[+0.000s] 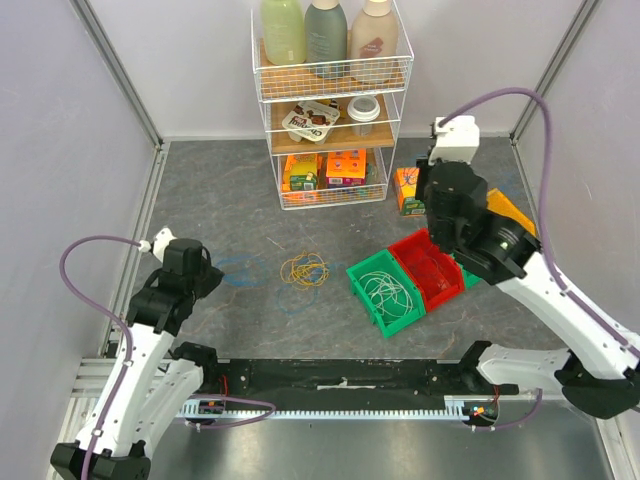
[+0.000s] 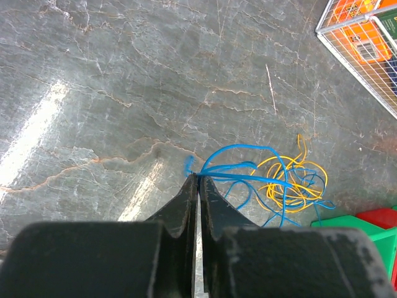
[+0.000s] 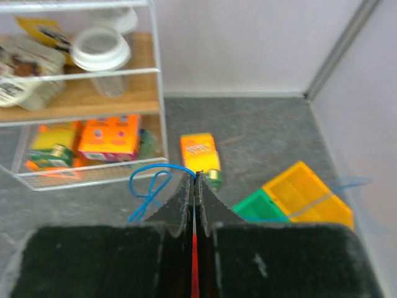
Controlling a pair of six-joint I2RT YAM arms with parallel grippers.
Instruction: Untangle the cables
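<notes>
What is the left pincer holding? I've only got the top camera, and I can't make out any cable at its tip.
Observer: The left wrist view shows the left pincer closed on a blue cable, pinched right at its tips. The strands lead off to the yellow cable lying on the table.
Operator: And the right pincer, over by the bins?
Observer: In the right wrist view the right pincer is shut on a thin blue loop, which hangs off to one side of its tips. I cannot tell whether it is the same cable that the left one holds.
</notes>
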